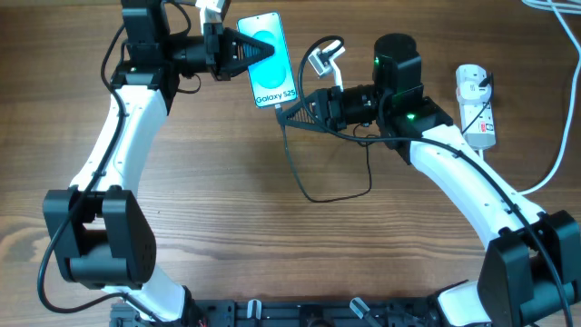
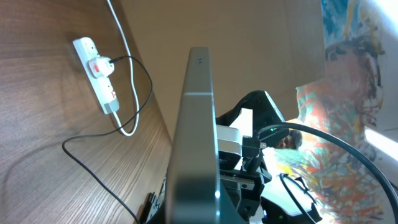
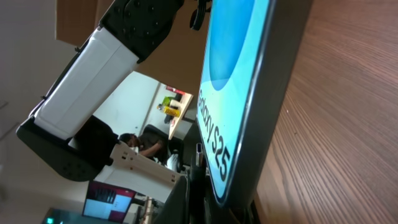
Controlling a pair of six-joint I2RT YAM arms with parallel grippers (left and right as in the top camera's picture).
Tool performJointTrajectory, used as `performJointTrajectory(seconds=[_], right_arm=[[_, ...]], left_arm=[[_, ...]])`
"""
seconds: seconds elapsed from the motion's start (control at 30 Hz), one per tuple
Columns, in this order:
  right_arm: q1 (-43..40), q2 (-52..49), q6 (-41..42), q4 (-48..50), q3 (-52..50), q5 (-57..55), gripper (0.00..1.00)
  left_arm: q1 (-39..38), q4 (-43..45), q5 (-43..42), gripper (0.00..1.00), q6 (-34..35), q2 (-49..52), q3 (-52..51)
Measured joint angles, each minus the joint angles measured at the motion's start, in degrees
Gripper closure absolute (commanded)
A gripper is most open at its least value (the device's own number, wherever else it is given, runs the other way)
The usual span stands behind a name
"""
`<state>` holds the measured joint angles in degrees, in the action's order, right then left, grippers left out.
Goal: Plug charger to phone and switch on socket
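The phone (image 1: 270, 56) is held up off the wooden table (image 1: 272, 263). It is tilted, with its screen facing the overhead camera. The screen is teal shading to pale blue around a rounded shape, with dark "Galaxy S25" lettering near its lower end. The left wrist view shows it edge-on as a thin grey metal band (image 2: 198, 143). In the right wrist view the glossy blue screen and the lettering (image 3: 239, 81) are seen at a steep angle.

The left gripper (image 1: 238, 50) is clamped on the phone's left long edge, its black fingers closing to a wedge against the body. The right gripper (image 1: 290, 113) sits right at the phone's lower short edge. Its fingers are drawn together into a narrow tip, apparently pinching the charger (image 1: 313, 196). The small connector is visible just beyond their tips, at the phone's lower edge by the port.

From that tip the thin black cable drops away below the phone, loops across the wood and turns back up to the right. The socket (image 1: 476, 107) is a white strip with red marks. It lies flat, well to the right of the phone, with a plug in it, and its thick white cord (image 1: 556, 163) curves off further right.
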<state>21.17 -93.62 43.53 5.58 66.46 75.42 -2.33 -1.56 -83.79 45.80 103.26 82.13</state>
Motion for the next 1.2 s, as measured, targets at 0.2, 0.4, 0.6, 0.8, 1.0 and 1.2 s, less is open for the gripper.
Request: performJointTrajectory(seconds=[0.2,0.4,0.6,0.8,1.0,1.2], right_arm=[[0.00,0.00,0.09,0.00,0.00,0.02,0.96],[-0.13,0.00,0.57,0.04,0.00,0.46,0.96],[-1.42,0.00,1.29,0.04,0.00,1.29,0.96],[-1.51,0.00,1.31,0.04,0.00,1.53,0.96],[-1.49,0.00,1.31,-0.04,0.00,2.14,0.96],[-1.44,0.00,1.31,-0.20,0.00,2.16,0.96]], left_arm=[[0.00,-0.11,0.83,0.96,0.85,0.00,0.00],[0.00,-0.11,1.44,0.96,1.90,0.00,0.00],[0.00,-0.11,1.46,0.96,2.14,0.00,0.00],[0.00,-0.02,1.46,0.96,2.14,0.00,0.00],[0.00,0.15,1.46,0.96,2.14,0.00,0.00],[-0.04,0.15,1.49,0.96,3.32,0.00,0.00]])
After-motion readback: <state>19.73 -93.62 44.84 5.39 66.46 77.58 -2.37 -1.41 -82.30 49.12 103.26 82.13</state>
